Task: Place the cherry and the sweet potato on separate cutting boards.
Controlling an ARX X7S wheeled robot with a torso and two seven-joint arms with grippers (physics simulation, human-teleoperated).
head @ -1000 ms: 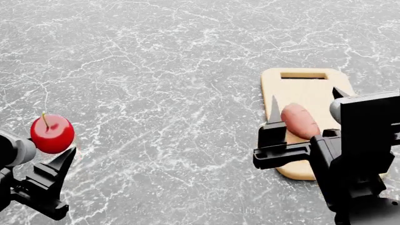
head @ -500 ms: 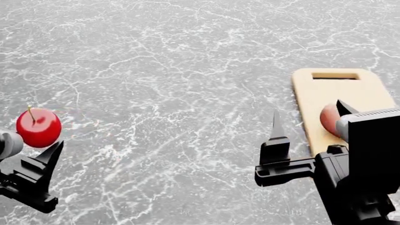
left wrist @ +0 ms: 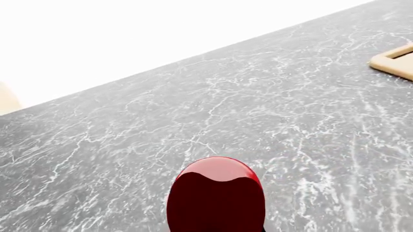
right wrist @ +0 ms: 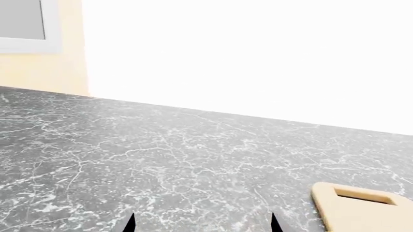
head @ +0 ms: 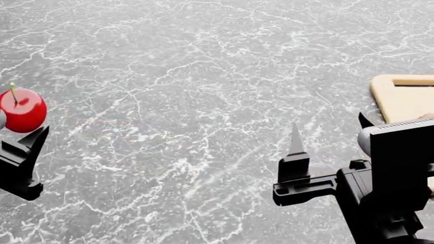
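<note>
The glossy red cherry (head: 22, 110) with its thin stem is held off the grey marble counter at the far left of the head view. My left gripper (head: 26, 129) is shut on it, with one black finger (head: 30, 147) showing below it. In the left wrist view the cherry (left wrist: 216, 193) fills the space between the jaws. My right gripper (head: 330, 129) is open and empty, above bare counter left of the beige cutting board (head: 401, 99). Its fingertips (right wrist: 129, 223) frame only counter. The sweet potato is hidden behind the right gripper's body.
The marble counter (head: 190, 76) spreads between the two arms. Only one cutting board shows, at the right edge; its slotted end shows in the right wrist view (right wrist: 361, 212) and a corner in the left wrist view (left wrist: 397, 62). A pale wall lies beyond the counter's far edge.
The board has slid right in the head view and the sweet potato has gone behind the right gripper. The left gripper with the cherry has moved left and up in view.
</note>
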